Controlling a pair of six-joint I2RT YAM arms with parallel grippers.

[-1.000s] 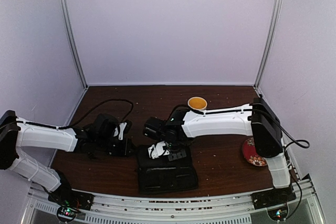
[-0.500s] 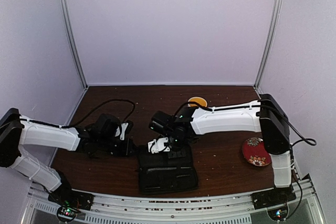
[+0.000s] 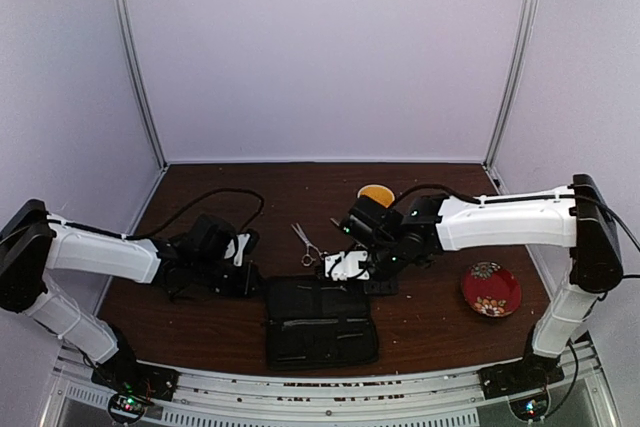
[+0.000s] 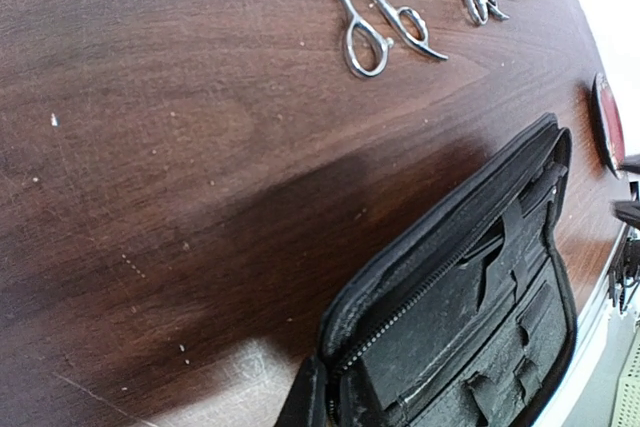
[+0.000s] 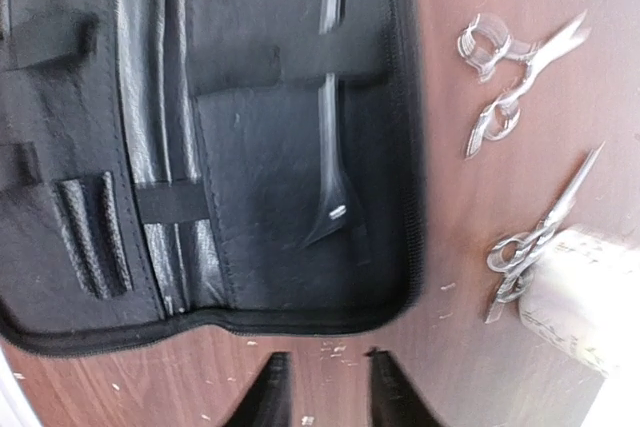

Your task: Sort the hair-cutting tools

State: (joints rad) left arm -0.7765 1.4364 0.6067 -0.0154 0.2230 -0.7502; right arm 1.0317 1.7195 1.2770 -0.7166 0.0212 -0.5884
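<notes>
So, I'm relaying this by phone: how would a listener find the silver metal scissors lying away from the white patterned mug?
Find the open black zip case at the near edge of the brown wooden table. Just beyond its far edge lie small silver ring-handled scissors, alone on bare wood; the other silver pair lies beside the white patterned mug.

Dark brown wood tabletop (image 3: pixel 430 312), speckled w/ pale crumbs. Open black case (image 3: pixel 320 322) lies flat at near edge, approx. center. First scissors (image 3: pixel 307 244) lie just behind it. Second scissors (image 5: pixel 535 242) lie further back, tight beside white mug (image 3: pixel 376 194). Red floral plate (image 3: pixel 491 289) sits at right, well apart.
</notes>
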